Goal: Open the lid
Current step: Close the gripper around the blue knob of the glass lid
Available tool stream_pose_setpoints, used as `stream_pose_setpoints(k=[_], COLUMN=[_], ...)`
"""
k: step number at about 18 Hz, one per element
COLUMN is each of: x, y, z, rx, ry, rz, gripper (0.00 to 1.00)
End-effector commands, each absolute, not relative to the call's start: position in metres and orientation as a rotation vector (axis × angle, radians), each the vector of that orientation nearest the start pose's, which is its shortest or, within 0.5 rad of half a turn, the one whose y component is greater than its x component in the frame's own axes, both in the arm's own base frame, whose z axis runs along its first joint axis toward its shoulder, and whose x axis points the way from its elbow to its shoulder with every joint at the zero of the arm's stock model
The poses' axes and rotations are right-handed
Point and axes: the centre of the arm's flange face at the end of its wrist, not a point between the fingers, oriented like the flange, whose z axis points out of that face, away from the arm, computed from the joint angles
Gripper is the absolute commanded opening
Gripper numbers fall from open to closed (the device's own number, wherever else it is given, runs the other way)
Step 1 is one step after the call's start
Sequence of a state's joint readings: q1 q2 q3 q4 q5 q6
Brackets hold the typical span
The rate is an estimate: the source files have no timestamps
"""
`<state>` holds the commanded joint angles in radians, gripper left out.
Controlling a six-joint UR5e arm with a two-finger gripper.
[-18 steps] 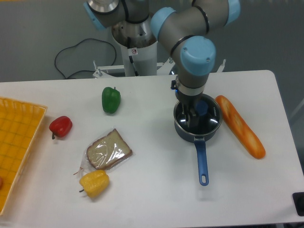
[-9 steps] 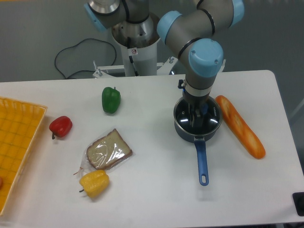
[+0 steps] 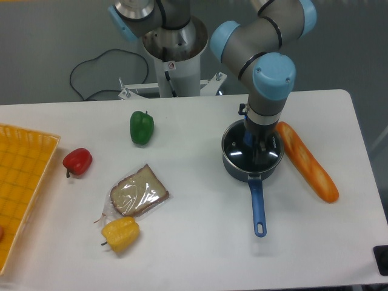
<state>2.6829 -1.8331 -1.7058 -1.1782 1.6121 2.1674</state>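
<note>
The lid point(image 3: 238, 152), a clear glass disc with a thin metal rim, lies flat on the dark blue saucepan point(image 3: 257, 205) right of the table's middle. My gripper point(image 3: 260, 146) points straight down over the right-centre of the lid, where its fingers are just right of the blue knob. The wrist blocks the view of the fingertips, but they are not closed on the knob.
An orange baguette point(image 3: 307, 161) lies just right of the saucepan, almost touching it. The pan's handle points toward the front edge. Further left are a green pepper point(image 3: 141, 127), a red pepper point(image 3: 77, 160), wrapped bread point(image 3: 138, 191), a yellow pepper point(image 3: 120, 233) and a yellow basket point(image 3: 18, 182).
The arm has shifted to the right over the saucepan. The blue knob, visible beside the fingers before, still shows on their left. The lid and pan have not moved.
</note>
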Motion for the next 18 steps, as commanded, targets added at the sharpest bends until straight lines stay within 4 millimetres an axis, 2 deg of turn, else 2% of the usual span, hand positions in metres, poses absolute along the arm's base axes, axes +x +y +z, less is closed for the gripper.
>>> stream_pose_setpoints(k=[4,6,13,18], x=[-0.455,-0.45,-0.441,-0.429], y=[0.369,0.369,0.365,0.359], z=[0.324,0.317,0.314,0.301], rx=[-2.799,-2.799,-2.801,-2.794], ry=[1.681,1.689,1.689,1.7], rz=[0.023,0.036,0.049,0.043], gripper=[1.0,1.0,1.0,1.0])
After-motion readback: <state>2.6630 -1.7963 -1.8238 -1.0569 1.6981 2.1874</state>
